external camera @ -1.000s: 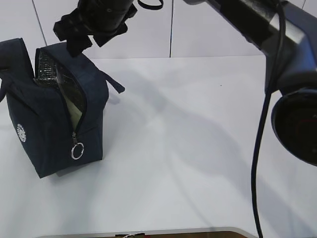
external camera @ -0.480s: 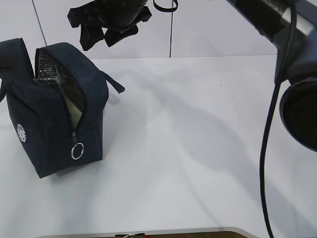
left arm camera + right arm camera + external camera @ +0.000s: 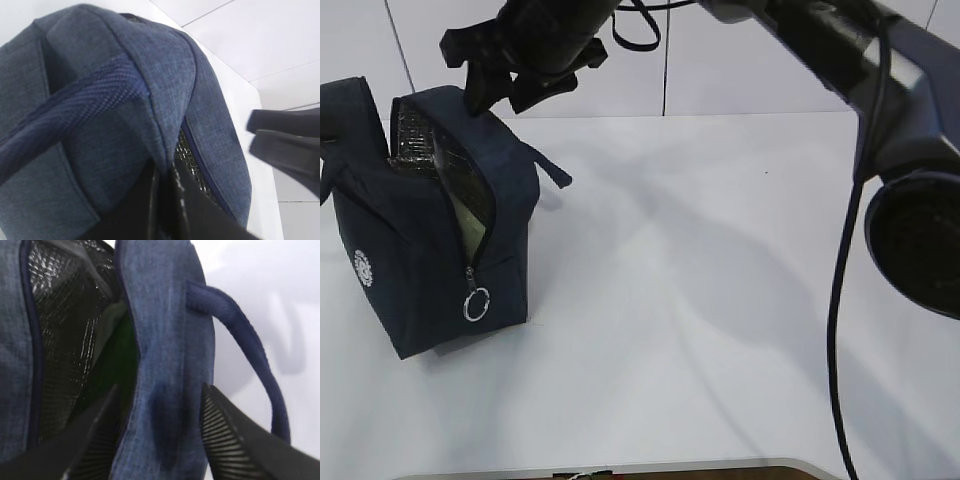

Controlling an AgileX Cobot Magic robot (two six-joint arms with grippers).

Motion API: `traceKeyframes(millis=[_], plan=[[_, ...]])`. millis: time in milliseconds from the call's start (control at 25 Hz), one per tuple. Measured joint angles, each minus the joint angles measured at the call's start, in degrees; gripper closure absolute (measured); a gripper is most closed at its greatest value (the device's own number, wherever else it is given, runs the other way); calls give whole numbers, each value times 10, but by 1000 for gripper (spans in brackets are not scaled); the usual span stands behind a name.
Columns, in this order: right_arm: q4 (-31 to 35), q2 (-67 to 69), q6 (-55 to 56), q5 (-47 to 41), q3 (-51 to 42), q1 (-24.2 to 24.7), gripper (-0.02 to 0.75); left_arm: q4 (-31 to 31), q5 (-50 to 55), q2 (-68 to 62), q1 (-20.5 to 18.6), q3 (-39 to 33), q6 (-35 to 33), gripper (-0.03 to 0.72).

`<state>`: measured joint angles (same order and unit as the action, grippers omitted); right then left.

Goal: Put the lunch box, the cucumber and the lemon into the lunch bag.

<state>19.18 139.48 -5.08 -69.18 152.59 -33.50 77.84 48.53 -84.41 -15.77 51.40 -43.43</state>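
Note:
The navy lunch bag stands at the table's left with its top unzipped and silver lining showing. A pale green lunch box lid shows through the zipper gap. In the right wrist view something dark green, probably the cucumber, lies inside the bag. The lemon is hidden. My right gripper is open and straddles the bag's right wall, one finger inside and one outside. My left gripper is shut on the bag's top edge.
A strap handle sticks out on the bag's right side. A silver ring pull hangs at the zipper's lower end. The white table stretches to the right of the bag. The right arm crosses overhead.
My right gripper lifted up and to the right of the bag, then came back down over the bag's right wall. The bag has not moved.

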Motion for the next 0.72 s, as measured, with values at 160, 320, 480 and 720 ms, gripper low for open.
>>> traceKeyframes(millis=[160, 320, 480, 720], plan=[[16, 13, 0, 2, 0, 0, 326, 0, 0, 0, 0, 0, 0, 697], [18, 16, 0, 4, 0, 0, 328, 0, -1, 0, 0, 0, 0, 697], [18, 16, 0, 11, 0, 0, 330, 0, -1, 0, 0, 0, 0, 697], [19, 18, 0, 21, 0, 0, 427, 0, -1, 0, 0, 0, 0, 697]])
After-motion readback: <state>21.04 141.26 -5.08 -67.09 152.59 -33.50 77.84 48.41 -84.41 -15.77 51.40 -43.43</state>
